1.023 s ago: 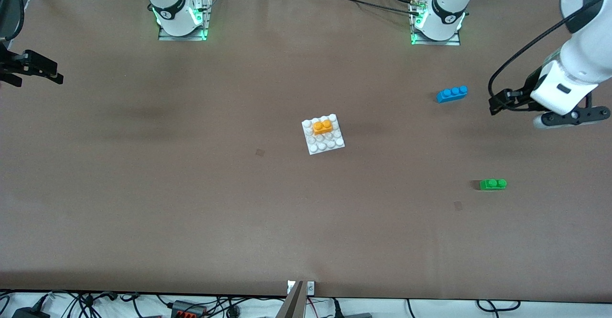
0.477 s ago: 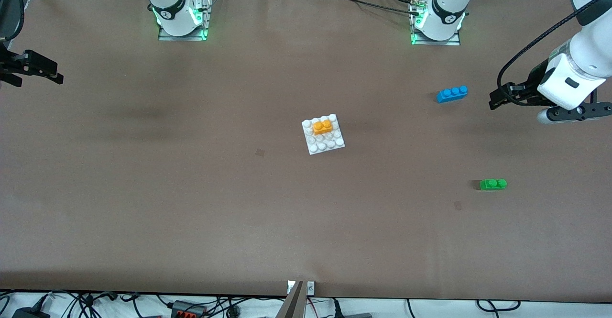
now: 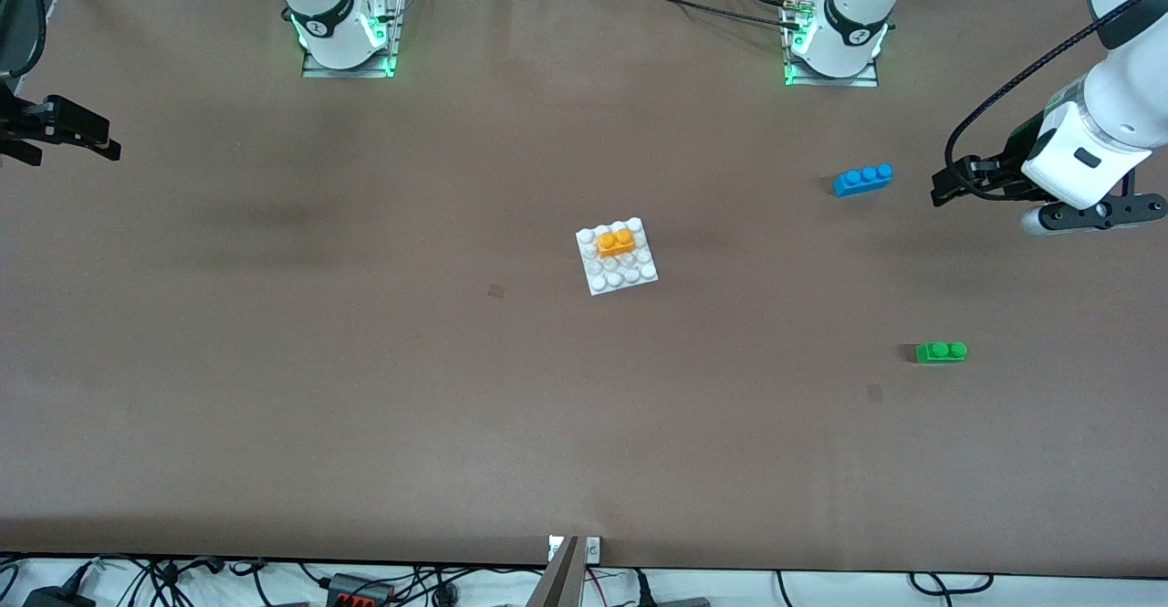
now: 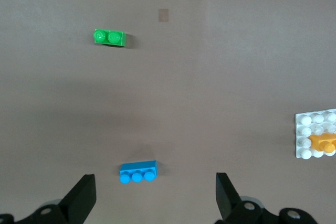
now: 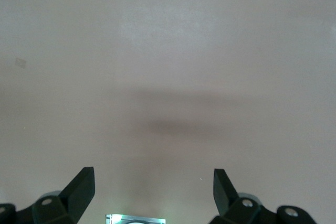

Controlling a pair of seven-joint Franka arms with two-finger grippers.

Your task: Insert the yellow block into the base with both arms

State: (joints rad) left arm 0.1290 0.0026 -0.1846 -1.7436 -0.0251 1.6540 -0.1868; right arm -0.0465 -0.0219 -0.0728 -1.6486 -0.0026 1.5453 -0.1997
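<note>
The yellow block [image 3: 616,242] sits pressed onto the white studded base [image 3: 631,273] at the table's middle, on the part of the plate nearest the robots' bases. In the left wrist view the base [image 4: 307,129] and the block [image 4: 322,142] show at the picture's edge, partly cut off. My left gripper [image 3: 942,191] is open and empty, up over the table at the left arm's end; its own view [image 4: 155,196] shows the fingers wide apart. My right gripper [image 3: 78,132] hangs at the right arm's end, open and empty over bare table [image 5: 152,184].
A blue three-stud brick [image 3: 862,179] lies beside the left gripper, also in the left wrist view [image 4: 138,171]. A green two-stud brick [image 3: 941,351] lies nearer the front camera, also in the left wrist view [image 4: 109,37]. A neighbouring arm's mounting plate [image 5: 135,219] shows in the right wrist view.
The left gripper has barely moved. The right arm, the block and the base have not moved.
</note>
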